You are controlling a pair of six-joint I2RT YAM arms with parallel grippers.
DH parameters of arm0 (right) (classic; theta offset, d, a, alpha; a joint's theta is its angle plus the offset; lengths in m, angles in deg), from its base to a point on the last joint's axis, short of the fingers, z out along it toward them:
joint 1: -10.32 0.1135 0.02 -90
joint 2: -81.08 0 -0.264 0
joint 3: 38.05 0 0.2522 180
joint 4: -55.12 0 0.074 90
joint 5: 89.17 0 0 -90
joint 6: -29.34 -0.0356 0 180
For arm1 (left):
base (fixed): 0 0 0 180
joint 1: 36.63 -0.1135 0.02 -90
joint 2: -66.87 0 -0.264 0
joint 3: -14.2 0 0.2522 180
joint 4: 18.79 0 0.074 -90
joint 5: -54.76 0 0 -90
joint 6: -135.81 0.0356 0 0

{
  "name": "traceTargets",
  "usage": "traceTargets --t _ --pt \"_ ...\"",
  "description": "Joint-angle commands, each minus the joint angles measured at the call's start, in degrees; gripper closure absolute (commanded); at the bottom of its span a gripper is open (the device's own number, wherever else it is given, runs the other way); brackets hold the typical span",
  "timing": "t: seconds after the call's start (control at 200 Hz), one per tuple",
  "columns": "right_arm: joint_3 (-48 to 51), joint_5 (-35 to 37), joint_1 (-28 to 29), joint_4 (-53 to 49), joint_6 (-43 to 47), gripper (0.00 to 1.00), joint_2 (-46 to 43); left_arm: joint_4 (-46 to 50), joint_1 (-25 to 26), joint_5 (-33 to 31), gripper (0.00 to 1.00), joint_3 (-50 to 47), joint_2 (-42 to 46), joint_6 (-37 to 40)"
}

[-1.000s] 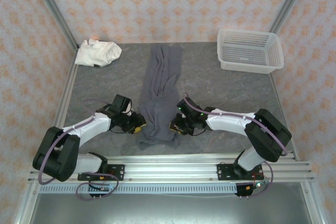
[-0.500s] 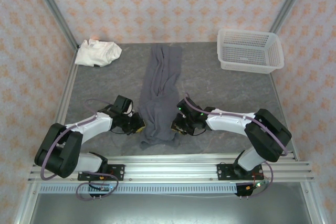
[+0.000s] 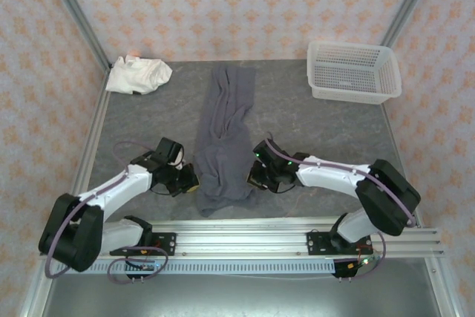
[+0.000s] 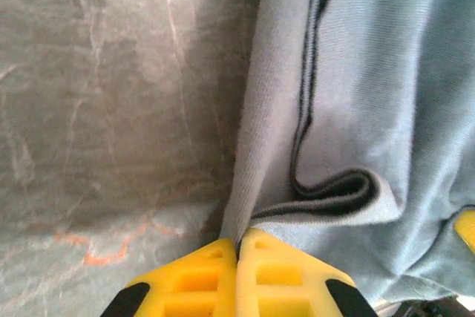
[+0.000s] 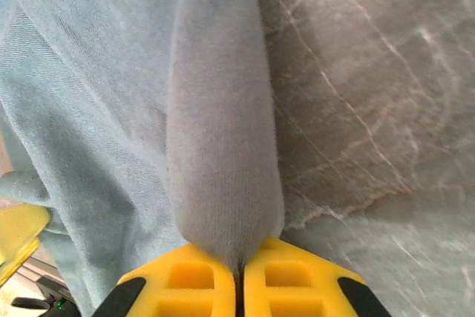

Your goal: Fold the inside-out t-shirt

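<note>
The inside-out t-shirt (image 3: pixel 223 135) lies as a long, narrow, rumpled slate-grey strip down the middle of the table, its near end between my two arms. My left gripper (image 3: pixel 193 181) pinches the shirt's left near edge, yellow fingers (image 4: pixel 200 283) shut on a thin fold of fabric (image 4: pixel 252 176) beside a dark seam. On the other side, my right gripper (image 3: pixel 251 176) holds the right near edge; its fingers (image 5: pixel 289 280) are shut on a thick rounded fold of grey cloth (image 5: pixel 219 146).
A crumpled cream-white garment (image 3: pixel 138 74) sits at the far left corner. A white plastic basket (image 3: pixel 352 71) stands at the far right. Grey marbled tabletop (image 3: pixel 319 124) lies bare on both sides of the shirt; the metal rail (image 3: pixel 237 231) runs along the near edge.
The left gripper has drawn the shirt's near end a little toward the rail. The left arm's elbow has swung outward and lower; the fabric's near end is slightly wider.
</note>
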Motion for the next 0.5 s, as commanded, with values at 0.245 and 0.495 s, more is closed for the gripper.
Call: traceTargets --t 0.245,0.495 --pt "4.33 0.3 5.38 -2.34 -1.69 1.0 -11.09 8.63 0.39 3.03 1.0 -4.75 13.05 -1.46" --pt "4.44 3.49 8.75 -3.63 -4.33 1.0 -20.03 12.57 0.66 4.51 1.0 -5.73 28.6 -11.37"
